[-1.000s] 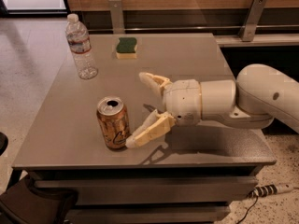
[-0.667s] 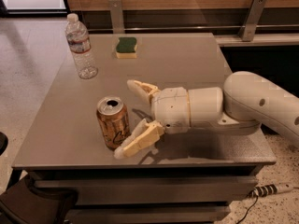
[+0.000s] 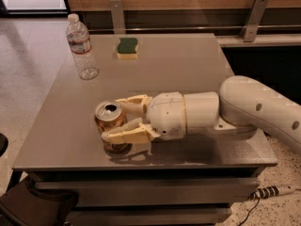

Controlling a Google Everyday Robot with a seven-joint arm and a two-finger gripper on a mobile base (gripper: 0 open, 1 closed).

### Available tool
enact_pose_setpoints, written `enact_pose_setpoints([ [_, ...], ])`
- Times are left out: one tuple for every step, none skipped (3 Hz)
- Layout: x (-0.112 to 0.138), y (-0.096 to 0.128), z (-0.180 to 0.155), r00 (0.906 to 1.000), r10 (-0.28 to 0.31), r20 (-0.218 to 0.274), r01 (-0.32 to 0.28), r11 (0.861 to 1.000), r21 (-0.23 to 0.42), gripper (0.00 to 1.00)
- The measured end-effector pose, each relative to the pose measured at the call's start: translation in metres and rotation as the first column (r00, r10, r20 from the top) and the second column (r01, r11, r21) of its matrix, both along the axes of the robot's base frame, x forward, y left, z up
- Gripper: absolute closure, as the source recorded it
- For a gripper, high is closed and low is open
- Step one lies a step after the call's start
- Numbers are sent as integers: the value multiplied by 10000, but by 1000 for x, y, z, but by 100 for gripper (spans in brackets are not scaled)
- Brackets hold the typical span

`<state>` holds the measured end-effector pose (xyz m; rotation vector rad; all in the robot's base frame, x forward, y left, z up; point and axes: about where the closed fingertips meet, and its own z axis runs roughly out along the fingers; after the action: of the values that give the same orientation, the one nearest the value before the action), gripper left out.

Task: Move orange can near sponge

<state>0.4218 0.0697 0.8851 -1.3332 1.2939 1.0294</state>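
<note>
The orange can (image 3: 108, 113) stands upright on the grey table (image 3: 188, 60) near its front left edge. My gripper (image 3: 112, 119) reaches in from the right, with one cream finger (image 3: 134, 102) on the far side of the can and the other on its near side, both closing around it. The can still rests on the table. The sponge (image 3: 127, 47), dark green over pale yellow, lies at the back of the table, well beyond the can.
A clear plastic water bottle (image 3: 82, 48) stands at the back left, left of the sponge. The table's front edge is just below the can. A wooden wall with metal brackets runs behind. A power strip (image 3: 273, 191) lies on the floor at the right.
The gripper moved left from beside the can, and its spread fingers are closing in around the can. The can has shifted slightly toward the front left; the sponge and bottle have not moved.
</note>
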Motion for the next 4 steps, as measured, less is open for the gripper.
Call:
enact_pose_setpoints([
  [-2,3,1,10000,52,22,-52,10000,-15,77],
  [-2,4,1,10000,85,36,-85,10000,-25,99],
  [0,3,3,10000,55,19,-55,10000,-18,100],
  [20,-5,10,9997,-223,-127,223,9997,54,100],
])
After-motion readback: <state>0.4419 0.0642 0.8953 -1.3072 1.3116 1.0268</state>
